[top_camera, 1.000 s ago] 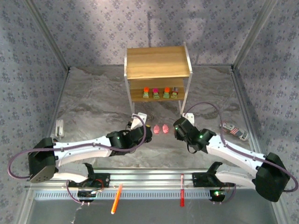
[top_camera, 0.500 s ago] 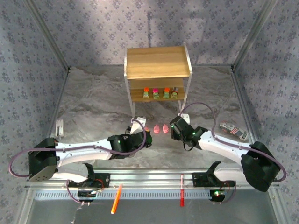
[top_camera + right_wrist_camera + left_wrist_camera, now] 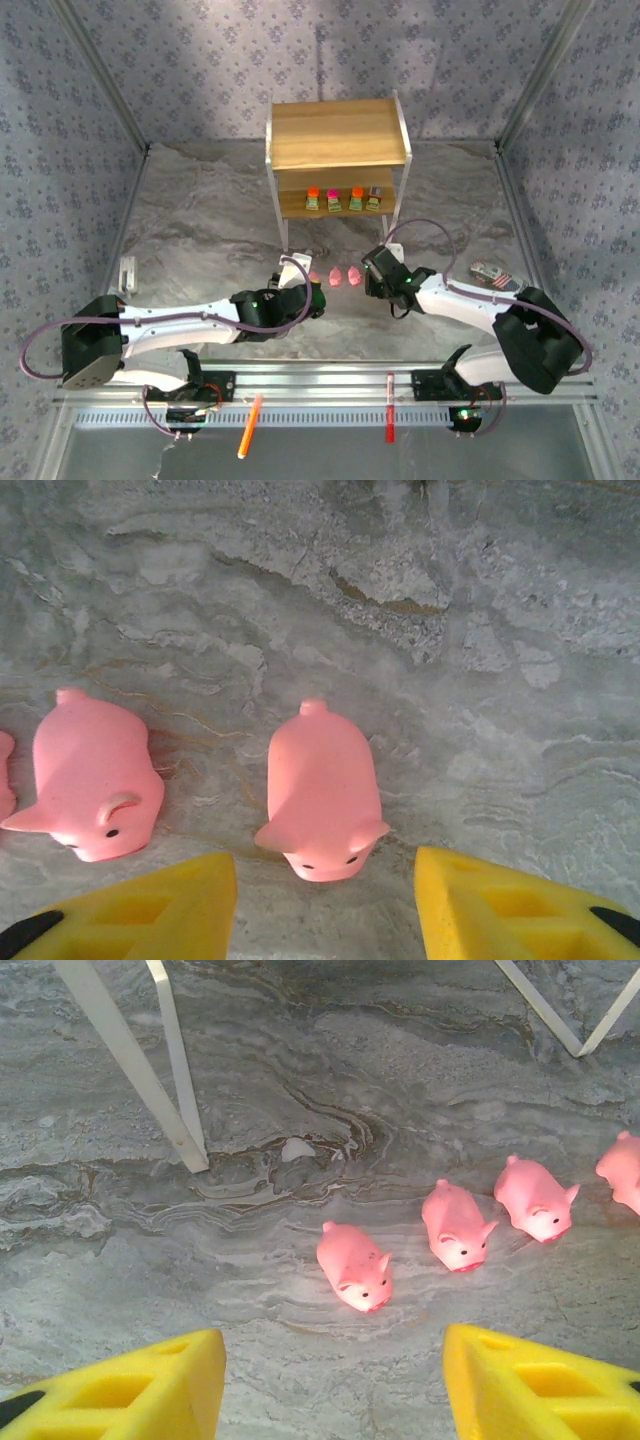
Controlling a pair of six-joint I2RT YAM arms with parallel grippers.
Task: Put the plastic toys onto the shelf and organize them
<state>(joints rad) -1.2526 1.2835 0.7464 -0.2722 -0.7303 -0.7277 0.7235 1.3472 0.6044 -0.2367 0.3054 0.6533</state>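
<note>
Several pink pig toys lie in a row on the marble table in front of the shelf (image 3: 336, 150). Several blocky yellow-green toys (image 3: 344, 200) stand on its lower board. My left gripper (image 3: 335, 1400) is open, its yellow fingers (image 3: 130, 1390) apart, and the nearest pig (image 3: 355, 1267) lies just ahead of the gap. Three more pigs (image 3: 457, 1225) (image 3: 535, 1198) lie to its right. My right gripper (image 3: 325, 900) is open with a pig (image 3: 320, 790) facing into the gap between its tips, untouched. Another pig (image 3: 95, 775) lies to the left of that one. From above, the pigs (image 3: 337, 276) sit between the left gripper (image 3: 316, 292) and the right gripper (image 3: 368, 274).
White shelf legs (image 3: 130, 1060) rise just beyond the pigs. An orange pen (image 3: 250, 425) and a red pen (image 3: 389, 420) lie on the front rail. A striped object (image 3: 500, 278) lies at the right, a small white piece (image 3: 128, 272) at the left.
My right gripper has moved left and closer to the pigs. My left gripper has shifted slightly lower. The pigs have not moved.
</note>
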